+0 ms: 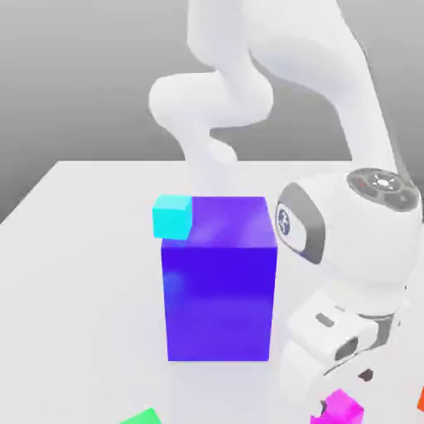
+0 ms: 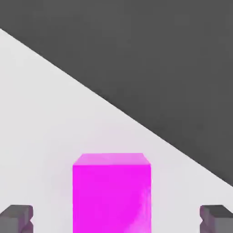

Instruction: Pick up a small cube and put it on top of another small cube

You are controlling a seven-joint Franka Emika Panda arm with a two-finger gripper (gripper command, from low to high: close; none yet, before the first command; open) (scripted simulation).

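The small magenta-pink cube (image 1: 342, 408) sits on the white table at the front of the exterior view's right, directly under the white hand. In the hand view the same cube (image 2: 111, 195) stands between the two grey fingertips (image 2: 18, 217), which are spread wide on either side and do not touch it. My gripper (image 2: 116, 218) is open and low over the cube. A small cyan cube (image 1: 173, 216) rests at the near corner of the big blue-violet block, at the exterior view's left of it.
The tall blue-violet block (image 1: 219, 281) stands mid-table, just to the exterior view's left of the hand. A small green cube (image 1: 142, 416) peeks in at the front edge. An orange-red sliver (image 1: 420, 401) shows at the right edge. The white table (image 1: 74, 273) ends close beyond the cube.
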